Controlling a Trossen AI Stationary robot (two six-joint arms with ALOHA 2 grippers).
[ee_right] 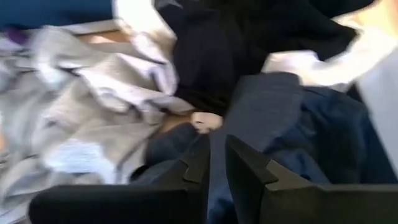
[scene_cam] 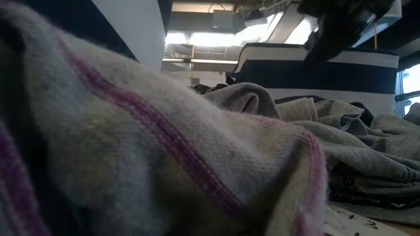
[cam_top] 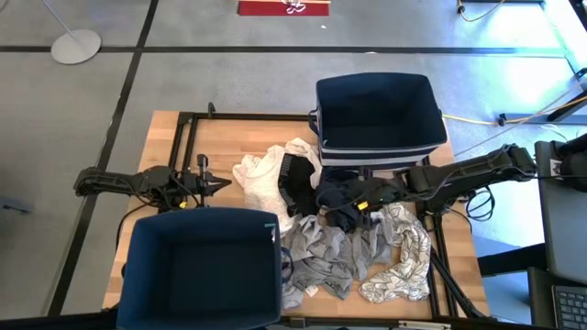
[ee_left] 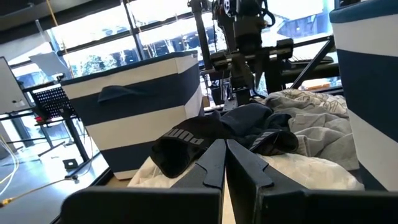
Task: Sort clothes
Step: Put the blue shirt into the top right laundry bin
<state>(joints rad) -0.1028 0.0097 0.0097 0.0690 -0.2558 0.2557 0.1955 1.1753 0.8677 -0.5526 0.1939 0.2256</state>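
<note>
High view: wooden table carries a clothes pile between two large navy fabric bins. The far navy bin sits at the table's back edge, the near navy bin at the front left. Landmark is the black garment in the pile's middle. White/cream garment lies just left of it, touching. Heather grey garment spreads in front of it, toward the near bin. White garment with dark squiggly print lies front-right of it. Dark navy garment bunches just right of it, and the right gripper is in the air above that navy bunch. Left gripper hovers over bare wood well left of the black garment, fingers together, holding nothing.

Low view: grey fabric with a pink stitched line fills the frame close up; more heather grey folds beyond, the far bin behind them.

Left wrist view: left fingers pressed together, empty. Black garment with white lettering lies ahead on white cloth, navy folds beside it, the right arm beyond.

Right wrist view: right fingers nearly closed, navy fabric below the tips; it is not pinched. Black garment just past it.
</note>
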